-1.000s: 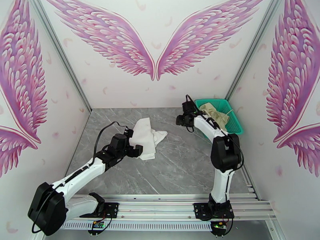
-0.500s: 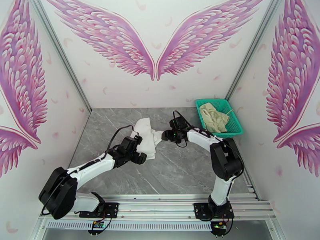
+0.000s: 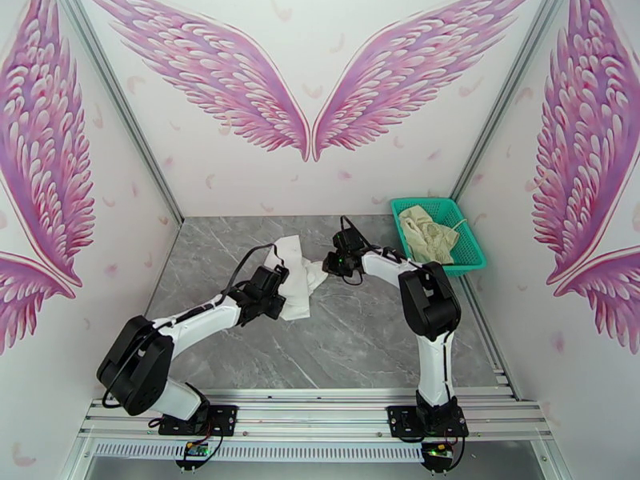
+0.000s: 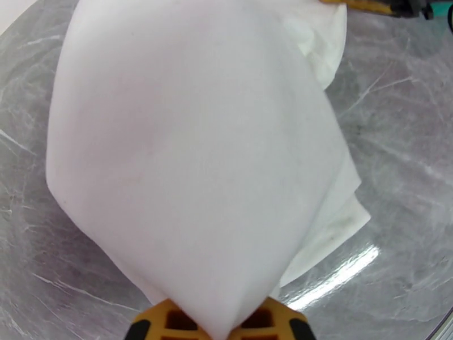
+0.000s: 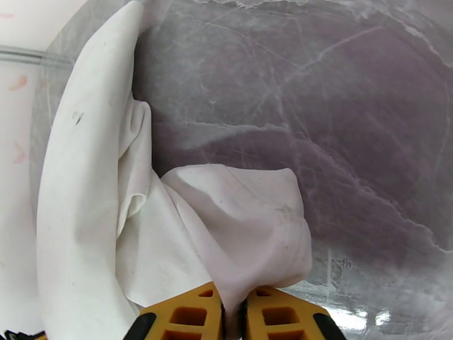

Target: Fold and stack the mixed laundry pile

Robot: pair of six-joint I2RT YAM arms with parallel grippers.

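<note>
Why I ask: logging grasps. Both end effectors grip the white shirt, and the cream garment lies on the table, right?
No: top external shows the cream garment in the green basket, not on the table. Left end effector and right end effector do grip the white shirt.

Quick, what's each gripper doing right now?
Left gripper: shut on the white shirt.
Right gripper: shut on the same white shirt.

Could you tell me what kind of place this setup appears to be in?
Probably a staged robot-recording booth rather than a home laundry room: pink wings painted on the walls, two arms bolted to a metal rail at a grey marble-look table, and a green basket of cloth.
</note>
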